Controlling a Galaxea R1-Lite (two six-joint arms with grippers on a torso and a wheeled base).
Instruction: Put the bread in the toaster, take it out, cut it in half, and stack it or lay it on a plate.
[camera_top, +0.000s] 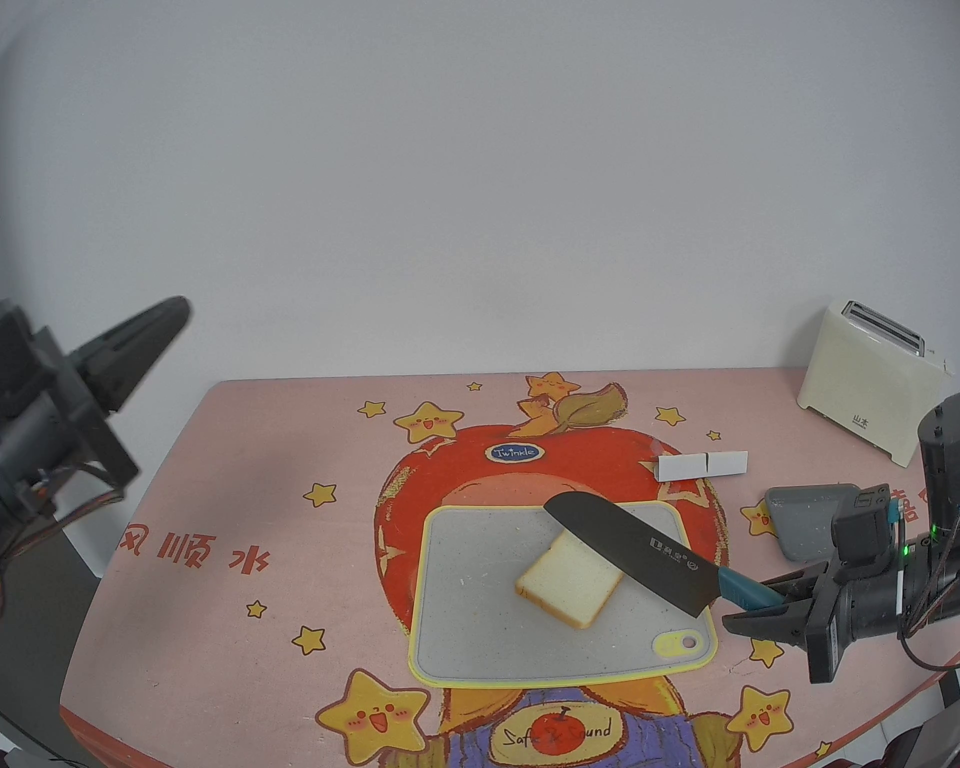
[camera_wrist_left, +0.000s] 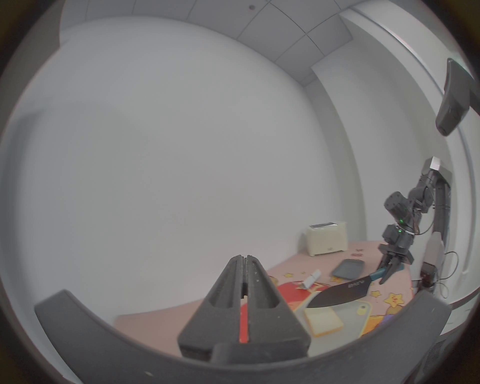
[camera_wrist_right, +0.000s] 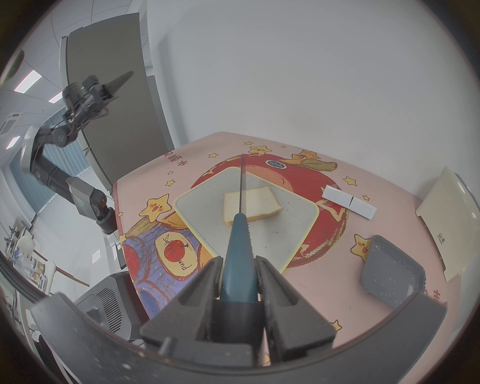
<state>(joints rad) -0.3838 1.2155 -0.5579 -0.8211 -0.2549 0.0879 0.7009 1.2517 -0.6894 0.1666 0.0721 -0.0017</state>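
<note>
The right gripper (camera_top: 768, 608), clamped on a black-bladed, teal-handled knife (camera_top: 640, 552), held its blade lengthwise across the pale square bread slice (camera_top: 568, 582) on the grey yellow-rimmed cutting board (camera_top: 470, 620), while the left gripper (camera_top: 150, 325), fingers pressed together, hung well apart.

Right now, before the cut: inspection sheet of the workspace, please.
Surface: pink table with cartoon print.
Job's things: bread slice uncut on cutting board; knife blade over it, off its middle, contact unclear; toaster at far right corner; grey plate right of the board.
Clutter: white strip behind the board.
End effectors: right end effector shut on the knife handle; left end effector shut, raised beyond the table's left edge.
Cables: loose wires at both wrists, off the table.
Surroundings: plain white wall.
</note>
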